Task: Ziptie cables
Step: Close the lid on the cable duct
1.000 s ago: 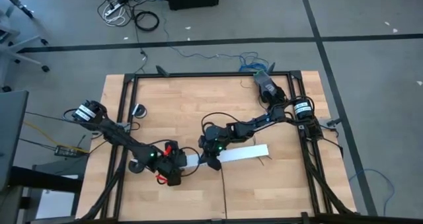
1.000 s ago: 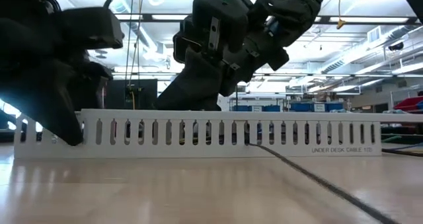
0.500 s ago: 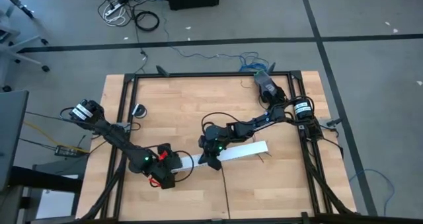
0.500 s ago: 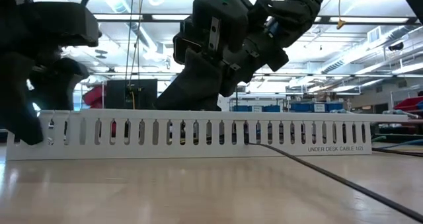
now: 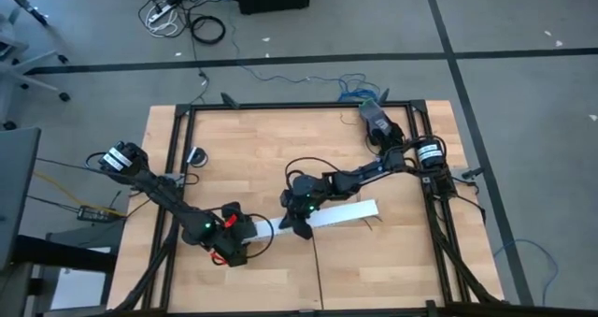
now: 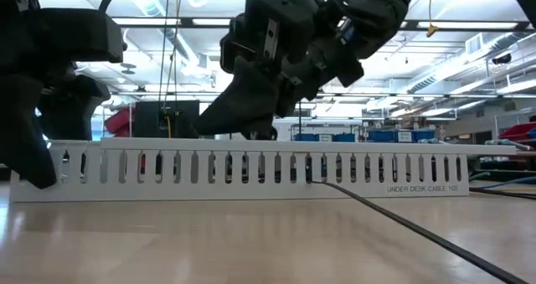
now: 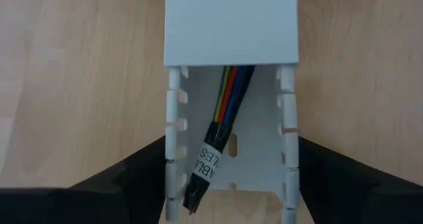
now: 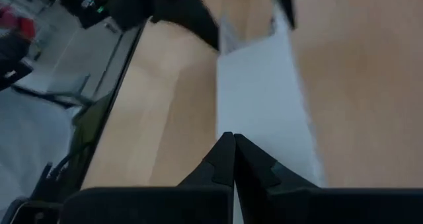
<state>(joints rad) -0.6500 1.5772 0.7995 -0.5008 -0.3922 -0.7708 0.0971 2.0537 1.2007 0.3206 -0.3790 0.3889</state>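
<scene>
From where I stand, the left gripper [image 5: 245, 235] sits low at the left end of the white channel [image 5: 336, 215], its two fingers spread wide, one on each outer side of the channel walls and, as far as I can see, not squeezing anything. Looking down that arm's own camera, the cables [image 7: 228, 105] lie inside the channel, a bundle of coloured and dark wires with a white label wrapped round them, running along the channel's length and vanishing under the white cover [image 7: 231, 26] that closes the rest of it. So the bundle's long axis points straight away from the left gripper, and this arm is plainly the nearer one to the exposed stretch.

Moving right, the right gripper [image 5: 301, 225] hangs over the channel a little way along from the left end, fingers pinched fully together with nothing between them; its camera shows just the white cover beneath the tips.

Further right, a thin dark strip [image 6: 402, 225] trails from a slot in the channel across the table [image 5: 392, 270]; I cannot tell for sure whether it is the ziptie. My guess is any tying must happen at the open left end.
</scene>
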